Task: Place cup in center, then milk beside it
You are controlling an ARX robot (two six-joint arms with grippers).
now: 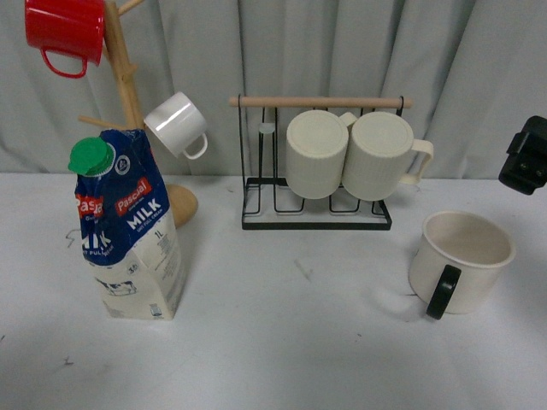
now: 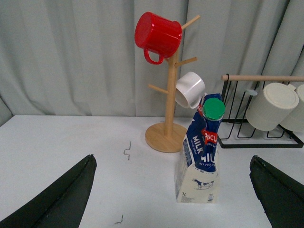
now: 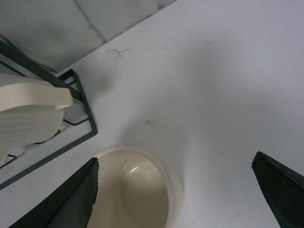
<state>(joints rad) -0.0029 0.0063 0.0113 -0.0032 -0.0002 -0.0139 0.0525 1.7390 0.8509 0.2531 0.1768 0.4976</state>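
Front view shows the cup [image 1: 461, 260] standing on the right side of the table [image 1: 299, 342]. Its mouth is up and its black handle [image 1: 442, 292] points toward the robot. The milk [image 1: 128, 231] stands tall on the left side, well apart from the cup. The middle spot lies between them, in front of the wire rack [image 1: 316, 225].

The right gripper [image 3: 173, 190] is the one near the cup. Its two fingers are spread wide and hold nothing. In the right wrist view the cup's round rim sits close to one finger, not in the middle of the gap. The gripper seems to hang above the cup and a bit off to the side, but how high is hard to tell.

The left gripper [image 2: 168, 197] is wide open too, and empty. It faces the milk, which stands upright a little way ahead of it.

The cup goes first, so I think this is the right arm's job. It should line up over the cup, come down, grab it, and carry it left to the middle. The milk can wait for the left arm.
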